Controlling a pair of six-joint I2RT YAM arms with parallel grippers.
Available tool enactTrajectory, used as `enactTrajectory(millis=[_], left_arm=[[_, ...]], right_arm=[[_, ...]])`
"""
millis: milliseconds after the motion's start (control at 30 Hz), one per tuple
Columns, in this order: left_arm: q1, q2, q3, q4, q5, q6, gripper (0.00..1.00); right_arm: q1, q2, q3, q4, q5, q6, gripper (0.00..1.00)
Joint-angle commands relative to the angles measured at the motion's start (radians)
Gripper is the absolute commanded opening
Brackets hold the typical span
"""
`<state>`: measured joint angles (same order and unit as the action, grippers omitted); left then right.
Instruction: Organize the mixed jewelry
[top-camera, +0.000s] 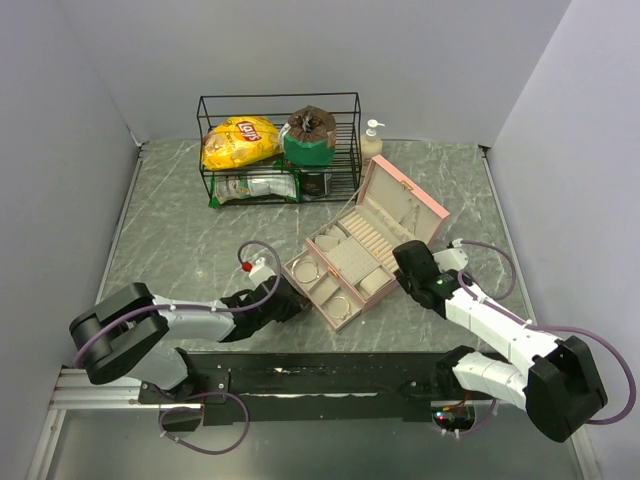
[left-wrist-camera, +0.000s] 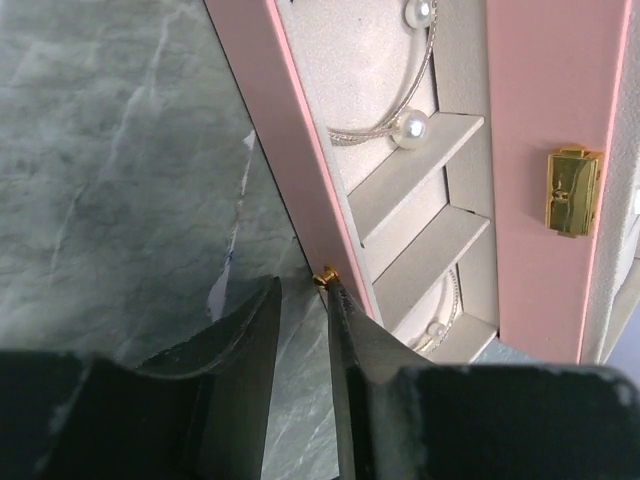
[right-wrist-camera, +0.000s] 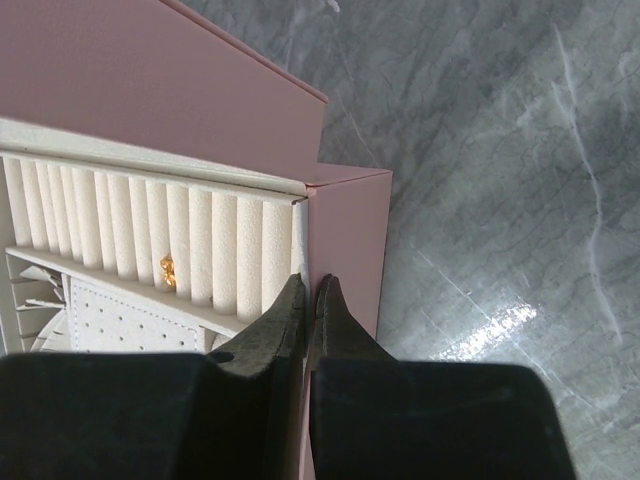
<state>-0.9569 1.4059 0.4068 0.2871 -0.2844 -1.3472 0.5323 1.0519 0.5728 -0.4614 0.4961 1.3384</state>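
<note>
Currently your left gripper (left-wrist-camera: 300, 283) stands narrowly parted with nothing clamped; a tiny gold knob (left-wrist-camera: 325, 277) sits at one fingertip, right against the outer wall of the pink box (left-wrist-camera: 265, 100). It is fixed to the drawer front, not pinched, so brushing the wall cannot flick it onto the table (left-wrist-camera: 120, 150). Your right gripper (right-wrist-camera: 310, 285) is closed on the box's side wall near the corner; a sideways move there could shove the box. A pearl hoop (left-wrist-camera: 410, 128) lies in its compartment
</note>
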Motion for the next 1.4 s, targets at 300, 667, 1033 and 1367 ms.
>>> enactTrajectory(millis=[300, 667, 1033, 1367], left_arm=[[0.017, 0.070, 0.107, 0.081, 0.037, 0.100, 0.40], [0.046, 0.162, 0.178, 0.103, 0.103, 0.158, 0.44], [0.079, 0.284, 0.286, 0.135, 0.203, 0.217, 0.46], [0.081, 0.240, 0.192, 0.202, 0.277, 0.200, 0.46]], right_arm=[[0.012, 0.048, 0.016, 0.066, -0.142, -0.001, 0.00], [0.015, 0.062, 0.024, 0.078, -0.142, -0.039, 0.00], [0.014, 0.095, 0.039, 0.084, -0.160, -0.074, 0.00], [0.015, 0.108, 0.064, 0.058, -0.134, -0.099, 0.00]])
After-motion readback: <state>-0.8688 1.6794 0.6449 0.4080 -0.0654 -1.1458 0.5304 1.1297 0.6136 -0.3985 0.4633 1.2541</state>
